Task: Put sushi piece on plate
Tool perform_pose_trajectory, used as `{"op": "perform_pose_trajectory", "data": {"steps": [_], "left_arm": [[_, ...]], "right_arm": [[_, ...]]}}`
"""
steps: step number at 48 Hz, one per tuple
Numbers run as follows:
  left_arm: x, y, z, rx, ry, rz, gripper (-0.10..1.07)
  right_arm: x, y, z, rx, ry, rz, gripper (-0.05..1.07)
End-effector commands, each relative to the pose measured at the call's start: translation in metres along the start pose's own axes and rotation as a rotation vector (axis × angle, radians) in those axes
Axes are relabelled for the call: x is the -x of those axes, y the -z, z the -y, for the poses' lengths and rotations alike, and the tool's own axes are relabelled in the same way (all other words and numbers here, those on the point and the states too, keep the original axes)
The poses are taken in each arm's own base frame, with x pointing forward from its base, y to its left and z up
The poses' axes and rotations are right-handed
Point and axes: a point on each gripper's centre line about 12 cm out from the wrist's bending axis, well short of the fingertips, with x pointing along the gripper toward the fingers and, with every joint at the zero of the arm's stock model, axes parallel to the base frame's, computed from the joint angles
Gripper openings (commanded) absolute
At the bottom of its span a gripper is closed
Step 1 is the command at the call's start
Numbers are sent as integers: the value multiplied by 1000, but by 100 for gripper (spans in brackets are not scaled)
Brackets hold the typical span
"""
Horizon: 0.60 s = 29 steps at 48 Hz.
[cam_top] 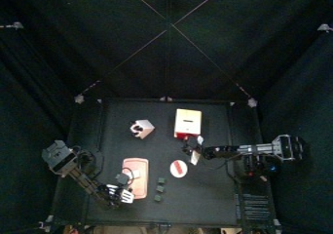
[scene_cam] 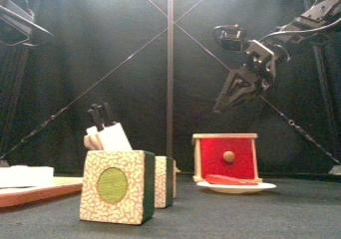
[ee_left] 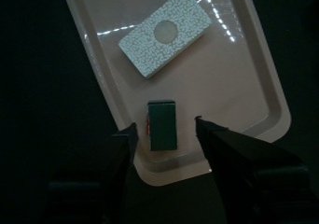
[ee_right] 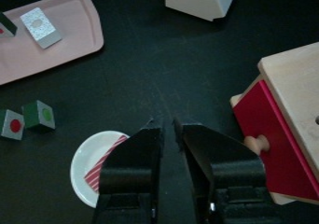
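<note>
Left wrist view shows our left gripper (ee_left: pixel 166 146) open astride the green-edged sushi (ee_left: pixel 161 136) low on the tray (ee_left: pixel 262 97); it looks light and rigid, best pinched across its 2 long sides, while our right gripper (ee_right: pixel 174 139) hangs closed.

Dim scene overall, black curtains swallow light. Overhead light glares on the pink tray (ee_left: pixel 256 78); near jaws blurred in both wrist views.

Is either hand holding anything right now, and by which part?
Nothing is held. The left hand is open above the tray's green sushi piece; the right hand is shut, empty.
</note>
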Motion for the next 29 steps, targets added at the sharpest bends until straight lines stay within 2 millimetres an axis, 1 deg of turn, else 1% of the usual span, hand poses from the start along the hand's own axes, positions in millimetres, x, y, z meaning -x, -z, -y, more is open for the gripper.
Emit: {"op": "perform_pose_trajectory", "data": {"steps": [1,16,22,29], "left_arm": [[12,-6,7,14,42,-2,87],[13,-7,6,2,46,2,87],[17,-14,6,-2,61,23,87],[31,-30,4,-2,96,70,87]], "right_arm": [[4,-9,-1,-2,-9,30,59],[4,-8,-1,-2,-7,28,59],[4,-7,-1,-4,-8,24,59],[4,-6,-3,-8,-13,21,59]]}}
